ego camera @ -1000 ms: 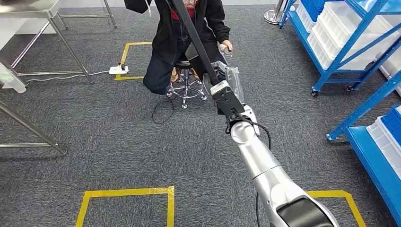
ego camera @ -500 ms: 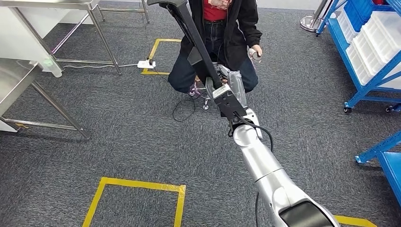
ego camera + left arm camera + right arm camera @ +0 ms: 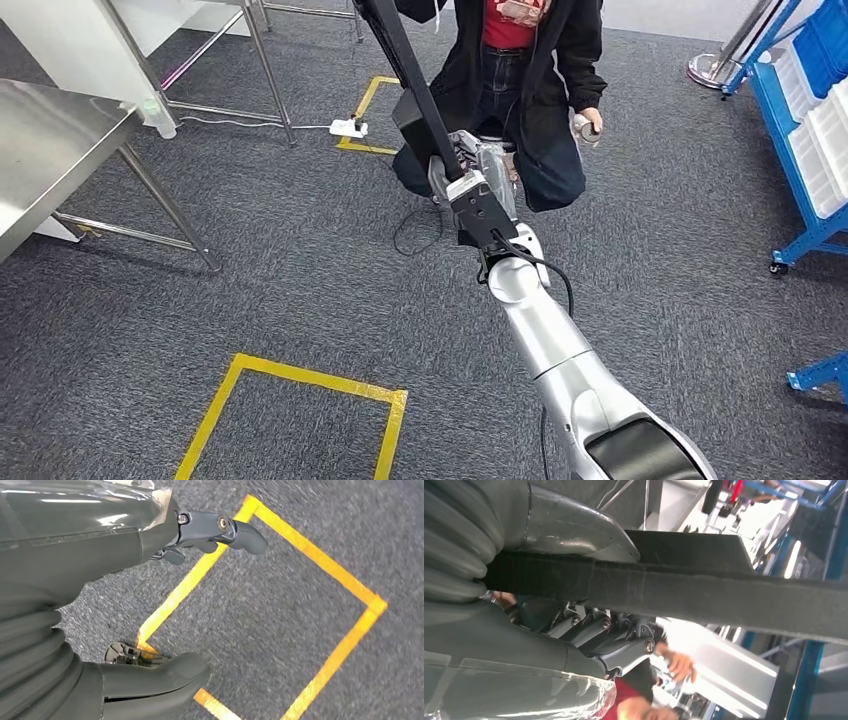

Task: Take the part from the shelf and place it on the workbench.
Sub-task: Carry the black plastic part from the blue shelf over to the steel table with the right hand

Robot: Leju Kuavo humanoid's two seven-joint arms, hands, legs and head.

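The long black bar-shaped part is off the shelf and held in the right hand. In the head view it rises steeply from the hand and passes in front of a seated person in a black jacket. The right wrist view shows the same part clamped between the thick grey thumb and the darker fingers.

Step in hand, by judgement: carrying the part to the bare steel workbench, which stands well apart at the left. To do it well, the grip should be kept firm, since the long overhang gives leverage against the fingers. The free end should be swung clear of the person and of the bench legs before lowering.

The right arm is stretched forward, nearly straight. The left hand hangs over grey carpet and yellow floor tape, fingers apart, holding nothing.
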